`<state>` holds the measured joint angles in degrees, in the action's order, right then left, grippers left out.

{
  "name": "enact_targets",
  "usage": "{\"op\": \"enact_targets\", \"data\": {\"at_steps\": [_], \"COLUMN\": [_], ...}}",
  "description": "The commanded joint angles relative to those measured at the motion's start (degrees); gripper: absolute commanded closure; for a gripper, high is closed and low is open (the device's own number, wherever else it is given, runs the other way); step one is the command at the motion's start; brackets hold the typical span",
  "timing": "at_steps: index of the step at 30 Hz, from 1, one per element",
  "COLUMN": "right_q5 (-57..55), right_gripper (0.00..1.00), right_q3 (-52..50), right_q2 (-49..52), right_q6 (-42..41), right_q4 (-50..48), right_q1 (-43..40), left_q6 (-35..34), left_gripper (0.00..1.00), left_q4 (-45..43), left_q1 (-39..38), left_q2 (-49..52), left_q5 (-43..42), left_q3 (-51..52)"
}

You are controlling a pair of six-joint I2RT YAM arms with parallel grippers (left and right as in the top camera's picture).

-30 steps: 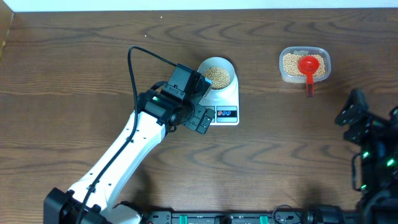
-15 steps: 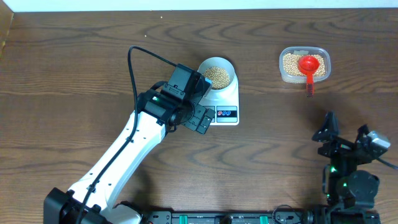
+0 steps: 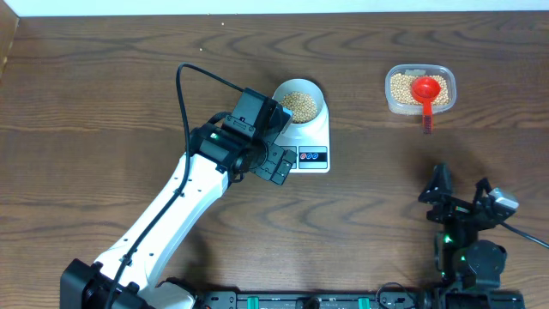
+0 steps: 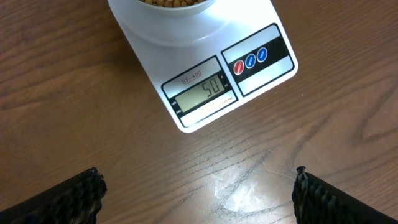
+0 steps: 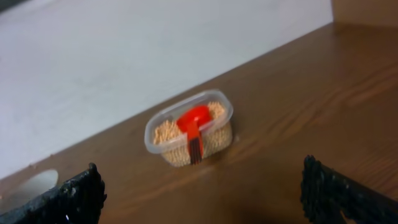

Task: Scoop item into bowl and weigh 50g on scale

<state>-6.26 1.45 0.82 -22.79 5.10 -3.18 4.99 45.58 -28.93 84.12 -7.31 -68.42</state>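
"Where are the beans (image 3: pixel 299 104)?"

"In the bowl (image 3: pixel 321 96) on the scale (image 3: pixel 314 136), left of the tub (image 3: pixel 389 93). They're light, loose and roll easily, so lift them by the handle of the red scoop (image 3: pixel 425 88). Left tool (image 4: pixel 198 186) and right tool (image 5: pixel 199 186) both gape wide, empty."

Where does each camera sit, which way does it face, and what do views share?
Overhead: fixed above the table, looking straight down; left arm at the scale, right arm folded near its base.
Left wrist: above the scale, facing down at its display and the bowl; left gripper fingertips in lower corners.
Right wrist: low, facing across the table at the bean tub and red scoop; right gripper fingertips in lower corners.
Shared: scale and bowl, overhead with left wrist; bean tub and red scoop, overhead with right wrist.
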Motion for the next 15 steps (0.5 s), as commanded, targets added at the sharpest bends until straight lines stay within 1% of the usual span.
{"op": "enact_targets", "data": {"at_steps": [1, 3, 15], "right_q5": [2.84, 2.8, 2.8], "right_gripper": [0.01, 0.01, 0.01], "right_q3": [-0.81, -0.87, -1.16], "right_q2": [-0.55, -0.55, -0.55], "right_q6": [2.95, 4.17, 4.2], "right_q4": [-0.28, -0.55, -1.25], "right_q1": [0.28, 0.28, 0.15], "left_q6": [0.96, 0.96, 0.96], "left_gripper": [0.02, 0.02, 0.02], "left_q4": [0.04, 0.04, 0.04], "left_q1": [0.31, 0.31, 0.31], "left_q2": [-0.31, -0.31, -0.31], "left_q5": [0.5, 0.5, 0.5], "left_q3": [-0.2, -0.2, -0.2]}}
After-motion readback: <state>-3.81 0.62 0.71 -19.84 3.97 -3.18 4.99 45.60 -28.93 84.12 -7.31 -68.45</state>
